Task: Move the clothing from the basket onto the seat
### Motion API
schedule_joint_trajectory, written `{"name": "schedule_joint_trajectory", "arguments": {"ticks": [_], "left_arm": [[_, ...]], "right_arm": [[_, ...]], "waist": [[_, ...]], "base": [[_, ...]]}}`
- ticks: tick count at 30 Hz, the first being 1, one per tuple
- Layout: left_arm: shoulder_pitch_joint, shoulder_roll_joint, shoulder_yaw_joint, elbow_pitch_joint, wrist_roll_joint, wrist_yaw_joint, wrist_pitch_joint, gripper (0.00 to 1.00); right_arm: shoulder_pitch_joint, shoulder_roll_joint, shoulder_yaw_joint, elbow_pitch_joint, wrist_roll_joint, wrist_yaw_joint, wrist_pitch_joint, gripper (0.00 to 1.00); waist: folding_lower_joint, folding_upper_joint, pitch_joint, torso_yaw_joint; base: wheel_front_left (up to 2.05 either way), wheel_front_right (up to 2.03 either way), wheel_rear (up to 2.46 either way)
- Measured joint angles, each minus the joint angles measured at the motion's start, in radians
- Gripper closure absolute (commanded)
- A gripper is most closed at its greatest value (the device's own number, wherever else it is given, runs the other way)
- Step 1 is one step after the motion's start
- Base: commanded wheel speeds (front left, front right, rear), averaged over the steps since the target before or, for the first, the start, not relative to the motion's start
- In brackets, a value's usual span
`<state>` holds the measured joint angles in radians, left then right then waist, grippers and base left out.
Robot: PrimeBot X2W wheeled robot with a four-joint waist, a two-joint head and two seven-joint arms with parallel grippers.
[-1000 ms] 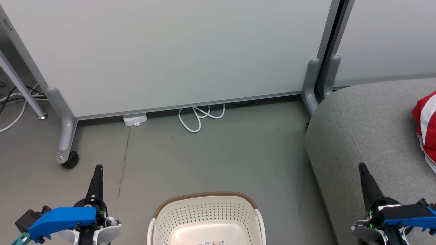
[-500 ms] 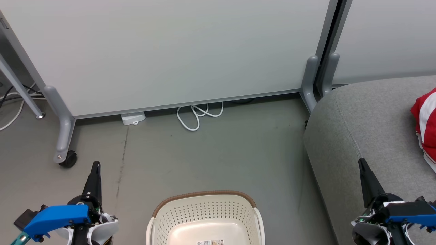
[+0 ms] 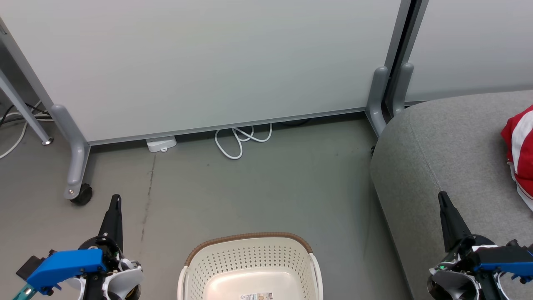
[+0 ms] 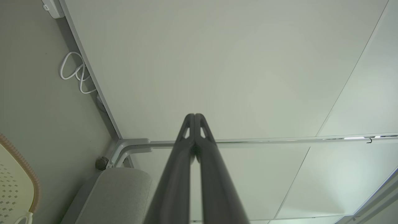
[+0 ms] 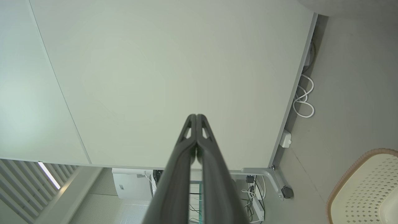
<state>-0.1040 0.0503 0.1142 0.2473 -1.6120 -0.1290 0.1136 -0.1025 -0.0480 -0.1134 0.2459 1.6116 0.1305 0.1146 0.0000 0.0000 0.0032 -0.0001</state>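
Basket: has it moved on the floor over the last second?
No. The basket lies as before relative to the white cable and the seat. All three drift slightly together in the head view, so the camera moved.

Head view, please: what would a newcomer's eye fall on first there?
The bright red, white-striped clothing at the right edge, lying on the grey seat. Next, the cream basket at bottom centre, no clothing in its visible part, flanked by the left gripper and right gripper, both shut.
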Motion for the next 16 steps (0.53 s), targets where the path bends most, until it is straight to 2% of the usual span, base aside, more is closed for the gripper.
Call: {"name": "schedule_joint_trajectory", "arguments": {"ticks": [16], "left_arm": [[0.0, 0.0, 0.0, 0.0, 0.0, 0.0, 0.0, 1.0]], "right_arm": [[-0.001, 0.0, 0.0, 0.0, 0.0, 0.0, 0.0, 1.0]], "waist": [[0.0, 0.0, 0.0, 0.0]], "base": [[0.0, 0.0, 0.0]]}}
